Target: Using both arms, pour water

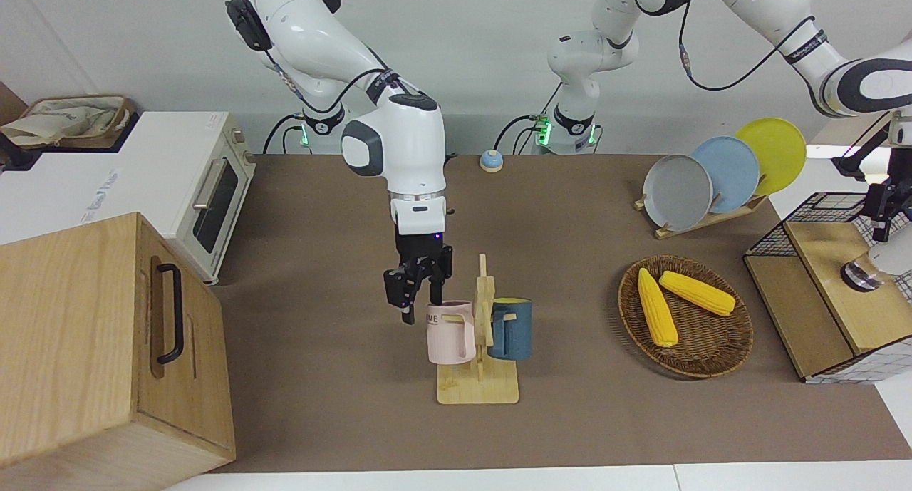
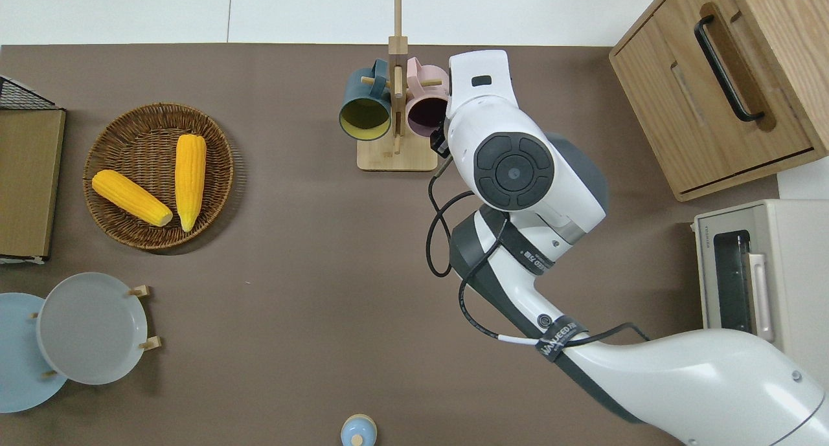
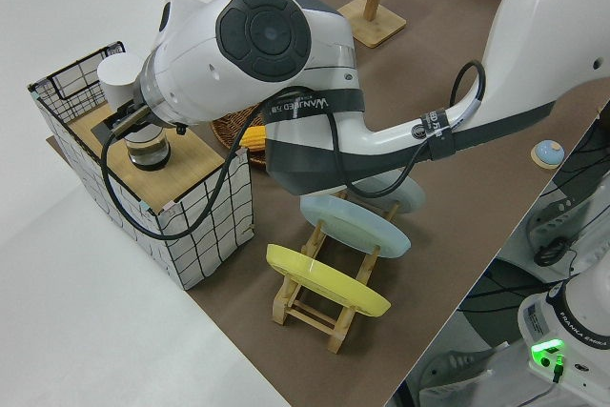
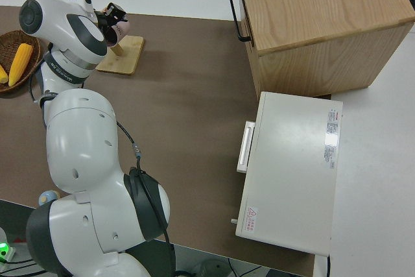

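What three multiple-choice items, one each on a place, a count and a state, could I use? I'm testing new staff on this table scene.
1. Where do the two mugs hang?
A. on the wooden mug stand
B. in the basket
C. on the oven

2. How many corn cobs lie in the basket?
A. one
B. two
C. four

3. What is the right end effector doing?
A. resting on the table
B. holding a plate
C. open beside the pink mug's rim

Answers:
1. A: the pink mug and blue mug hang on pegs of the mug stand.
2. B: two corn cobs lie in the basket.
3. C: the right end effector has its fingers apart at that rim.

The left end effector is at a glass jar on the wire crate.
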